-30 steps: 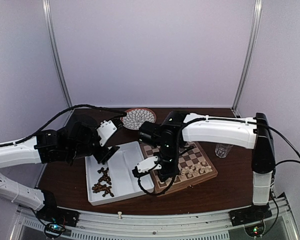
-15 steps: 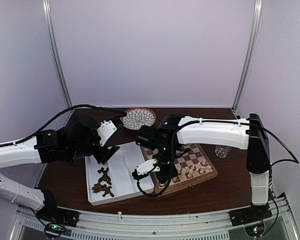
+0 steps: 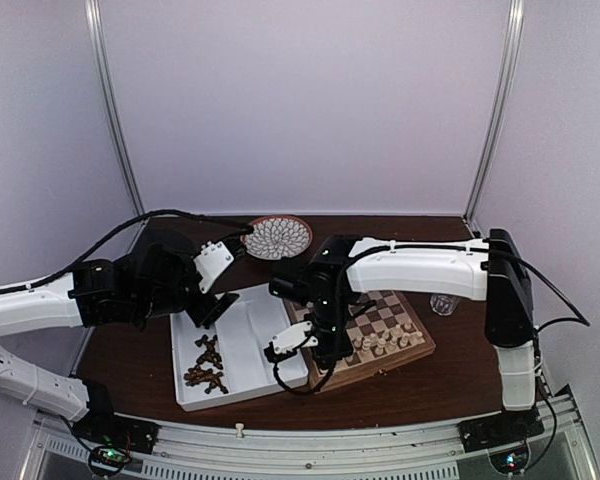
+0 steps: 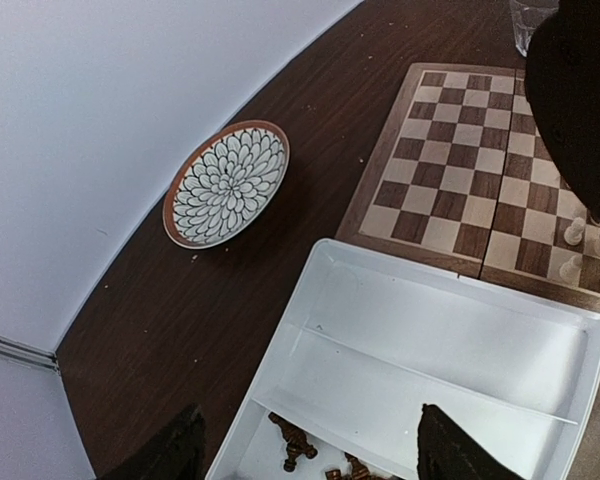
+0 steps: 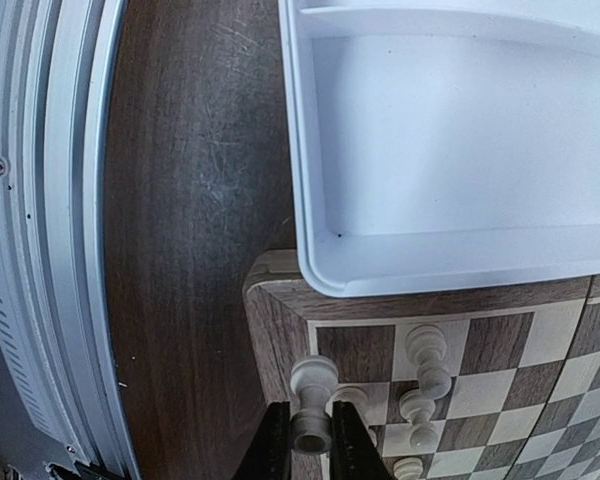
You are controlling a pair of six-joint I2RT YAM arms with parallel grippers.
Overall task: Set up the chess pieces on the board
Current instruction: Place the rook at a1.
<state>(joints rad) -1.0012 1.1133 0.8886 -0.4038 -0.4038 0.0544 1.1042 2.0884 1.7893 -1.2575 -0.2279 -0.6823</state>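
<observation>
The right hand is pinching a cream-white piece between its two fingers, with the piece's far end poking out just past the fingertips. The piece is looking like light, stiff, smooth-turned wood. I am judging it apt to twist or slip in a loose hold, so gripping squarely across its narrow waist is seeming safest. Under the fingertips, it is hanging over the corner squares of the board. A few other cream pieces are standing just beside the fingers, near enough to be knocked over. Farther ahead of this hand, the white tray is lying hard against the board's rim, and the compartment in sight is holding nothing.

The left hand is hovering with its fingers spread wide, gripping nothing. Directly beneath it, the tray's other compartment is holding the dark brown pieces in a loose heap. Beyond the fingertips, a patterned plate is sitting on the bench.
</observation>
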